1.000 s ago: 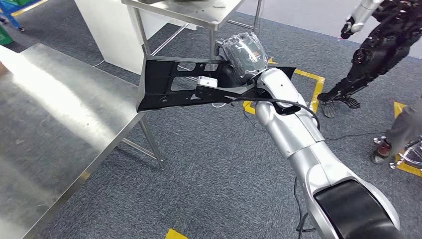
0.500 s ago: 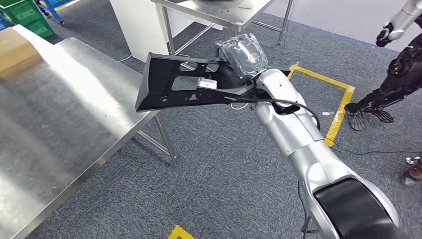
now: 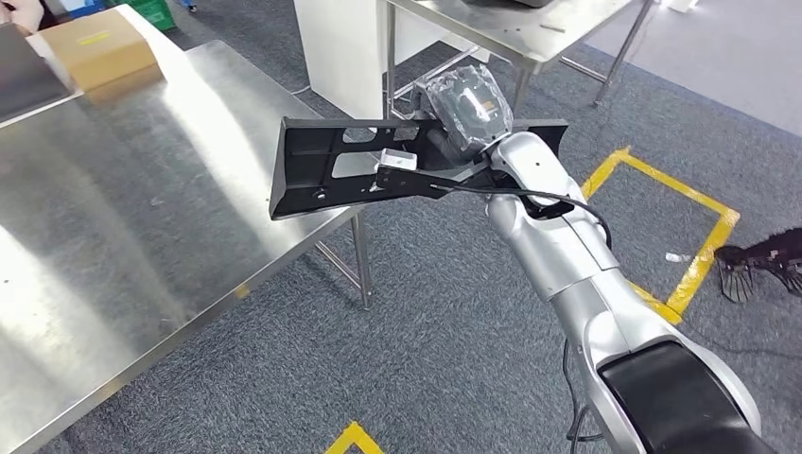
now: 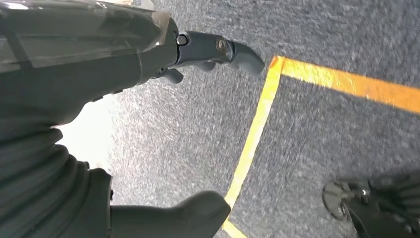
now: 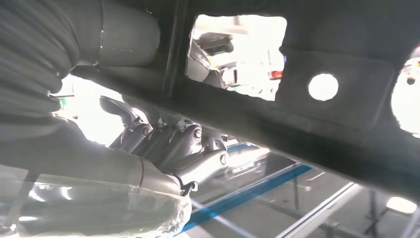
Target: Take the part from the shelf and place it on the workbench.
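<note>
Over the workbench (image 3: 142, 218) edge now, as the view swung, right hand (image 3: 463, 109) grasping the part (image 3: 312, 170); left hand (image 4: 198, 49) hangs released.

A cardboard box (image 3: 98, 49) with a yellow label sits at the far corner of the tabletop, beside a dark flat panel (image 3: 24, 80). A second steel table (image 3: 530, 28) stands farther back, next to a white cabinet (image 3: 340, 47). Yellow tape lines (image 3: 700, 255) mark a square on the grey carpet (image 3: 426, 331). A green crate (image 3: 170, 11) rests on the floor beyond the box.
</note>
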Tool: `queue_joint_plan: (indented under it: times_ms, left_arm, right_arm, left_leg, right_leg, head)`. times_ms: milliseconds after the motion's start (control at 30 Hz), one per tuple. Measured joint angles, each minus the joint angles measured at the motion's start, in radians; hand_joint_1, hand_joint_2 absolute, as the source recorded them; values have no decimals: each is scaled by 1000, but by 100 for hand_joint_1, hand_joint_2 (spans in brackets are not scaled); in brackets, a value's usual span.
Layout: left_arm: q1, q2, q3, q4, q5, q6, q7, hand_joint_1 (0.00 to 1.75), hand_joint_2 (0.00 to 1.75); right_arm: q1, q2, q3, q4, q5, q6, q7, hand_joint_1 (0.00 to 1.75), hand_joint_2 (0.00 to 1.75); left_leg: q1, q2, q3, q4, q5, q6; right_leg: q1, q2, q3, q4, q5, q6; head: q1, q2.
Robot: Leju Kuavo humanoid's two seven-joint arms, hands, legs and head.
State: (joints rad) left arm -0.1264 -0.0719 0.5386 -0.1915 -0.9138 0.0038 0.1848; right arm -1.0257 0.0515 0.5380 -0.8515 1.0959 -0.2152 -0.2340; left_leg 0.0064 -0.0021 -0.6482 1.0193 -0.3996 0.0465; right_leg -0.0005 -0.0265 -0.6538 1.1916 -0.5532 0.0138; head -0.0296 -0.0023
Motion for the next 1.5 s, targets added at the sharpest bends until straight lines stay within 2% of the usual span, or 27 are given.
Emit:
queue_joint_plan:
  times_ms: [67,100,133,200,233,300,367,433,500,533,600,633,733,800,867,933,1000,1067,1100,1133,1167,1200,1267,1333,1400,1467,1500]
  left_arm:
    - [-1,0,0,0,0,0,0,0,175]
    - [-1,-1,0,0,0,0,0,0,175]
    - [-1,-2,0,0,0,0,0,0,175]
    - [0,-3,0,0,0,0,0,0,175]
    - [1,-4,0,0,0,0,-1,0,175]
    - [1,-4,0,0,0,0,-2,0,175]
    - [4,-3,0,0,-2,0,-3,0,175]
    - [7,-2,1,0,-4,-1,-2,0,175]
    - [5,-2,1,0,-6,-1,0,0,175]
    - [4,-2,1,0,-7,-1,1,0,175]
    - [3,-2,2,0,-9,-2,3,0,175]
    - [4,-2,2,0,-10,-2,3,0,175]
    - [1,0,2,0,-15,-2,3,0,175]
    - [-1,0,2,0,-16,-2,3,0,175]
    - [-2,0,2,0,-17,-3,2,0,175]
    - [-3,-1,2,0,-20,2,-11,0,175]
    - [-8,-1,3,0,-28,13,-34,0,175]
    - [-14,-1,3,-1,-37,22,-48,0,175]
    - [-16,-1,3,-1,-39,26,-51,0,175]
    - [-15,-1,4,-1,-39,28,-53,0,175]
    - [-14,-1,4,-1,-39,30,-56,0,175]
    - [-13,-1,6,-1,-39,32,-59,0,175]
    - [-11,-1,12,-1,-38,37,-64,0,175]
    - [-5,0,18,-1,-37,41,-67,0,175]
    - [7,2,20,0,-37,43,-69,0,175]
    - [15,3,22,0,-37,45,-72,0,175]
    - [17,3,24,0,-37,46,-78,0,175]
  right_arm:
    - [9,-4,0,2,1,0,-1,173,175]
    - [12,-5,0,4,1,0,-1,173,175]
    - [14,-5,0,4,1,0,-1,173,175]
    - [12,-6,1,5,2,0,-1,173,175]
    - [10,-5,1,5,4,0,-1,173,175]
    - [10,-2,3,5,9,0,0,173,175]
    - [9,3,6,5,13,0,4,173,175]
    - [4,9,6,5,14,0,8,173,175]
    - [-1,12,5,9,17,2,11,173,175]
    - [-2,12,5,14,19,4,13,173,175]
    - [-3,12,4,27,18,9,15,173,175]
    - [-3,13,3,34,16,11,15,173,175]
    - [-12,18,-7,50,11,12,8,173,175]
    - [-20,19,-12,58,10,12,6,173,175]
    - [-25,22,-14,67,14,9,1,173,175]
    - [-33,25,-15,81,27,-6,-15,173,175]
    - [-44,23,-17,109,39,-28,-33,173,175]
    - [-51,19,-20,147,46,-39,-46,173,175]
    - [-53,17,-21,166,50,-40,-51,173,175]
    - [-57,17,-21,185,54,-40,-56,173,175]
    - [-63,18,-22,203,57,-41,-61,173,175]
    - [-71,19,-22,219,58,-42,-66,173,175]
    - [-87,23,-24,250,59,-44,-76,173,175]
    - [-95,30,-24,277,60,-46,-86,173,175]
    - [-99,38,-24,294,62,-47,-90,173,175]
    - [-107,44,-24,309,64,-49,-91,173,175]
    - [-111,45,-24,318,67,-51,-90,173,175]
  left_leg:
    - [0,-29,1,0,-1,3]
    - [0,-45,2,1,-1,3]
    - [0,-60,3,1,-1,3]
    - [-1,-85,3,3,-2,0]
    - [-2,-96,2,4,-3,-3]
    - [-3,-115,-1,6,-5,-11]
    - [1,-127,-6,7,-6,-22]
    - [1,-96,-23,38,-27,-34]
    - [2,-39,-71,139,-80,-44]
    - [5,-21,-103,203,-106,-49]
    - [10,-9,-141,269,-119,-55]
    - [11,-4,-134,251,-100,-56]
    - [8,45,-39,66,-19,-49]
    - [1,60,-8,9,-8,-39]
    - [-3,37,-6,5,-7,-27]
    - [1,18,2,-4,-2,-14]
    - [5,0,6,-9,2,-3]
    - [5,-25,7,-9,3,1]
    - [5,-39,7,-8,3,1]
    - [5,-52,7,-8,3,1]
    - [5,-63,8,-7,3,0]
    - [5,-74,7,-6,2,-1]
    - [1,-91,4,-2,1,-9]
    - [1,-105,0,-1,0,-20]
    - [6,-108,-3,0,-2,-32]
    - [6,-71,-26,48,-32,-42]
    - [7,-44,-52,102,-60,-47]
  right_leg:
    - [-2,16,-66,113,-30,0]
    - [-3,20,-78,122,-23,6]
    - [-3,23,-71,90,0,13]
    - [-6,50,-18,-49,65,25]
    - [-9,64,8,-109,92,25]
    - [-10,78,34,-164,114,15]
    - [-12,60,38,-167,117,0]
    - [-15,44,42,-172,120,-15]
    - [-14,27,46,-174,118,-26]
    - [-13,17,47,-174,117,-30]
    - [-11,-3,48,-174,114,-32]
    - [-11,-13,49,-174,113,-32]
    - [-6,-38,55,-173,106,-24]
    - [1,-53,59,-173,100,-15]
    - [5,-69,65,-176,95,-4]
    - [3,-51,58,-152,78,3]
    - [-3,-6,10,-48,32,-1]
    - [-6,14,-57,85,-13,-3]
    - [-8,18,-76,115,-17,1]
    - [-8,20,-76,105,-5,8]
    - [-10,24,-59,58,21,16]
    - [-13,36,-29,-15,52,24]
    - [-17,63,27,-135,100,28]
    - [-15,67,45,-169,113,18]
    - [-16,52,48,-172,116,5]
    - [-21,37,52,-178,118,-10]
    - [-21,29,54,-179,118,-17]
  head:
    - [2,0]
    - [3,0]
    - [4,0]
    - [5,0]
    - [5,0]
    - [4,0]
    - [4,0]
    - [1,0]
    - [-5,0]
    - [-8,0]
    - [-7,0]
    - [-8,0]
    - [-7,0]
    - [-4,0]
    - [-1,0]
    - [0,0]
    - [2,0]
    - [5,0]
    - [6,0]
    - [6,0]
    - [6,0]
    - [6,0]
    - [6,0]
    - [5,0]
    - [6,0]
    - [0,0]
    - [-3,0]
